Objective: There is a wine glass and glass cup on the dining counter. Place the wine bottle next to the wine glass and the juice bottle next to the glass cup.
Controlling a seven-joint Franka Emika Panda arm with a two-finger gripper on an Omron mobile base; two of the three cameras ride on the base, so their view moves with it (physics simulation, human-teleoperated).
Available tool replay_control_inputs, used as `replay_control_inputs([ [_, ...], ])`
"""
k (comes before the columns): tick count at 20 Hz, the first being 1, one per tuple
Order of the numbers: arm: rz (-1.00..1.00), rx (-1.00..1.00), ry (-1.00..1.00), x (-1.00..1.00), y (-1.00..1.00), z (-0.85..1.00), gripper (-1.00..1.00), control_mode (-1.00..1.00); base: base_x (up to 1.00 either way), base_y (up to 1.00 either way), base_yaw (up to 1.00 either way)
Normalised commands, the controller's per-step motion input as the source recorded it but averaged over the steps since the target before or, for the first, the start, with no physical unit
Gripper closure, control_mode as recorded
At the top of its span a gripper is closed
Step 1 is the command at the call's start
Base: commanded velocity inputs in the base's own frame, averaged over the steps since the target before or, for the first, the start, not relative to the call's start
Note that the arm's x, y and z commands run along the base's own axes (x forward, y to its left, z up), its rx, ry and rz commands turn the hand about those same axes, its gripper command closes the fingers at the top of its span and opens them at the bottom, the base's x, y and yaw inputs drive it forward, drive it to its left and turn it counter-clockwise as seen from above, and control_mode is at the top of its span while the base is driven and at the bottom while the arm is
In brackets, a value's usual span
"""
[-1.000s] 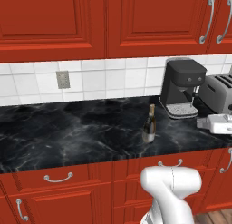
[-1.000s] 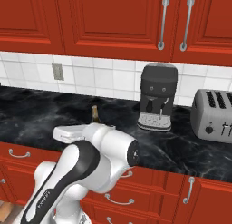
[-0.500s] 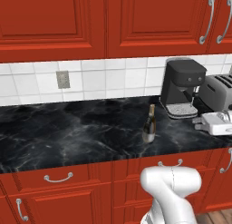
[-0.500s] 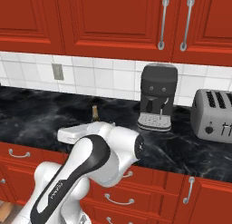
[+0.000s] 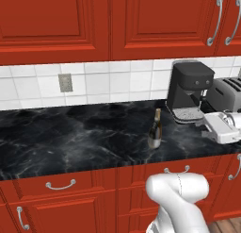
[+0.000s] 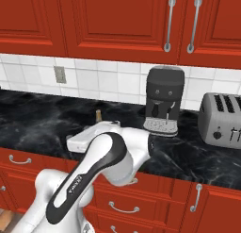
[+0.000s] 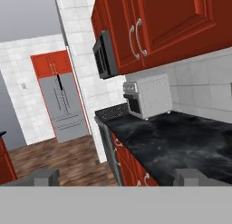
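Observation:
The wine bottle, tall, dark and long-necked, stands upright near the front edge of a black marble kitchen counter. In the right base view just its neck shows above my white hand. My gripper is open with nothing between its fingertips. It hovers at counter height to the right of the bottle, apart from it, and looks leftward along the counter. The wine glass, the glass cup, the juice bottle and the dining counter are out of view.
A black coffee machine and a silver toaster stand at the back right of the counter. Along it to the left are a toaster oven, a microwave and a fridge. Red wall cabinets hang overhead.
The arm's joints have turned a little while the hand stayed almost where it was. The wine bottle has not moved, and the gripper has stayed open.

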Motion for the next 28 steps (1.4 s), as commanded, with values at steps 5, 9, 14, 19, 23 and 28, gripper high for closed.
replay_control_inputs([
  [5, 0.02, 0.00, -0.03, 0.22, 0.00, -0.01, -1.00, -1.00, 0.00, 0.00, 0.00],
  [9, 0.00, -0.01, -0.01, 0.23, 0.00, -0.06, -1.00, -1.00, 0.00, 0.00, 0.00],
  [14, 0.00, -0.02, -0.01, 0.19, 0.00, -0.13, -1.00, -1.00, 0.00, 0.00, 0.00],
  [19, 0.00, -0.07, -0.03, 0.16, 0.07, -0.22, -1.00, -1.00, 0.00, 0.00, 0.00],
  [23, 0.00, -0.04, 0.00, 0.13, 0.06, -0.16, -1.00, -1.00, 0.00, 0.00, 0.00],
  [28, 0.00, -0.01, 0.00, 0.15, 0.05, -0.05, -1.00, -1.00, 0.00, 0.00, 0.00],
])
